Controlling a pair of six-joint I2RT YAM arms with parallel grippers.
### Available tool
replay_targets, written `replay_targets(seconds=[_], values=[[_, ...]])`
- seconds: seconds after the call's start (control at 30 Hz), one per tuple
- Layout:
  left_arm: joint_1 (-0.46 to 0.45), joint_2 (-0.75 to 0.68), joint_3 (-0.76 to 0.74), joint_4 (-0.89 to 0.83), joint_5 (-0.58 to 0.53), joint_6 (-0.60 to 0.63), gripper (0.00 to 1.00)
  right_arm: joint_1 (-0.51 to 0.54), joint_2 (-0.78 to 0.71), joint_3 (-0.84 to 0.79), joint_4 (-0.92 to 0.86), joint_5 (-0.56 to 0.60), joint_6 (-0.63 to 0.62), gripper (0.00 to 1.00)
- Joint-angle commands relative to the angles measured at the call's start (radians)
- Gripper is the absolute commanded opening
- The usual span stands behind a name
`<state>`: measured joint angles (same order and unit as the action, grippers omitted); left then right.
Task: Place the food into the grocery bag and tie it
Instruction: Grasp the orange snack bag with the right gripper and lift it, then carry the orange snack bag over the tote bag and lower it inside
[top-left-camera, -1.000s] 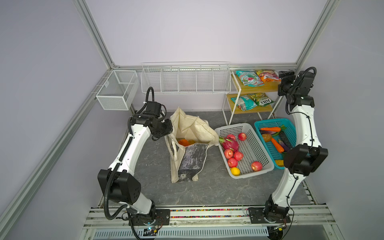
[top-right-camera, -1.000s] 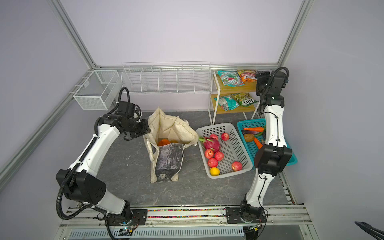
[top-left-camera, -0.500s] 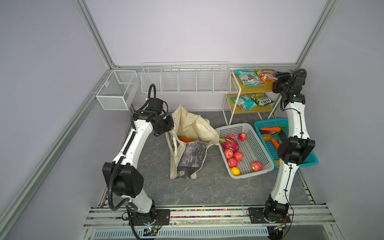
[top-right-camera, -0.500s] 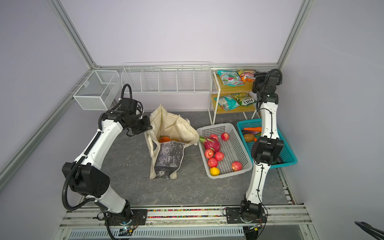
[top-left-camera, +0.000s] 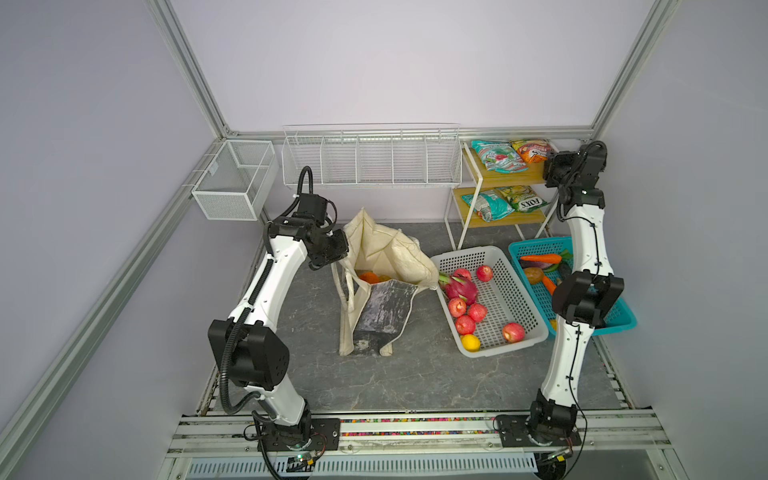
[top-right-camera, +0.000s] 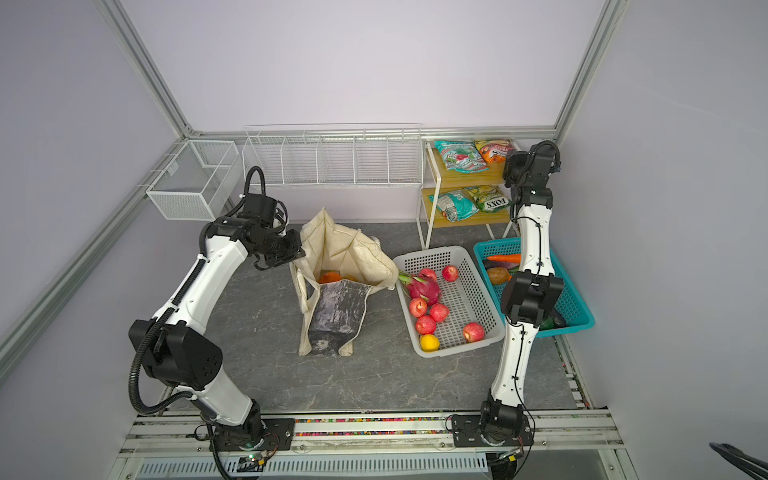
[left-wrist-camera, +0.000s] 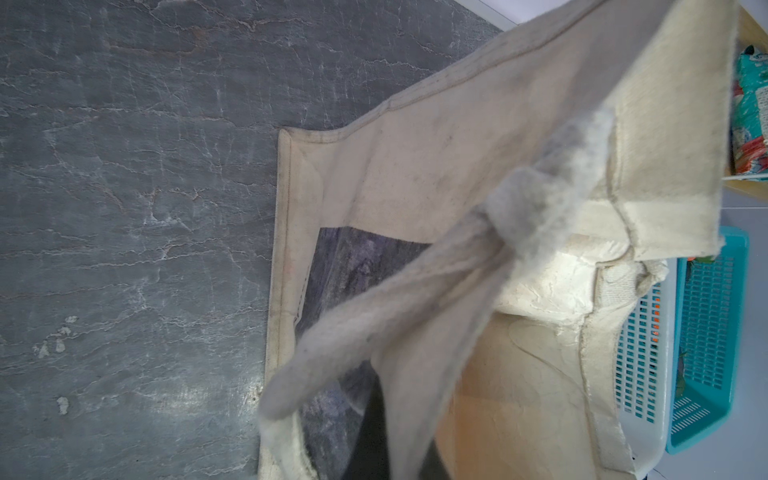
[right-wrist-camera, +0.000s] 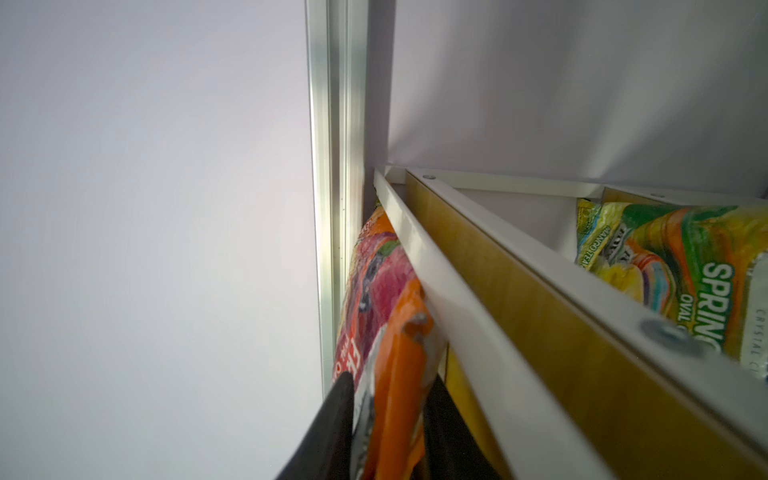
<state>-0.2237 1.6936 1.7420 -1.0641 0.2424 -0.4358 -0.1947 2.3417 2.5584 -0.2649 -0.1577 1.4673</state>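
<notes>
Closing on the orange snack packet, upper right in a top view, the right gripper crowds the shelf rail; the left gripper, centre-left, clamps the grocery bag rim.

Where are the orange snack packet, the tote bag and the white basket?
orange snack packet (top-left-camera: 530, 150): in a top view, middle of its printed face.
tote bag (top-left-camera: 388, 249): in a top view, its cream fabric wall.
white basket (top-left-camera: 500, 297): in a top view, bare mesh floor.
</notes>
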Motion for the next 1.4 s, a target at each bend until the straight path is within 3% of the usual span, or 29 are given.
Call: replay_targets(seconds=[0.0, 0.17, 0.57, 1.03, 1.37], values=[[-0.002, -0.004, 0.017, 0.002, -0.016, 0.008, 0.00, 0.005, 0.009, 0.020, 0.028, 0.004, 0.041, 0.20], [-0.002, -0.029, -0.020, 0.020, -0.016, -0.001, 0.00, 0.005, -0.014, 0.020, 0.035, 0.000, 0.023, 0.07], [-0.002, -0.077, -0.089, 0.038, -0.016, -0.001, 0.00, 0.005, -0.125, 0.019, 0.085, -0.008, -0.075, 0.08], [-0.003, -0.168, -0.174, 0.060, -0.029, -0.019, 0.00, 0.005, -0.207, 0.054, 0.186, -0.038, -0.088, 0.07], [-0.006, -0.236, -0.242, 0.057, -0.044, -0.026, 0.00, 0.020, -0.383, 0.000, 0.119, -0.161, -0.244, 0.07]])
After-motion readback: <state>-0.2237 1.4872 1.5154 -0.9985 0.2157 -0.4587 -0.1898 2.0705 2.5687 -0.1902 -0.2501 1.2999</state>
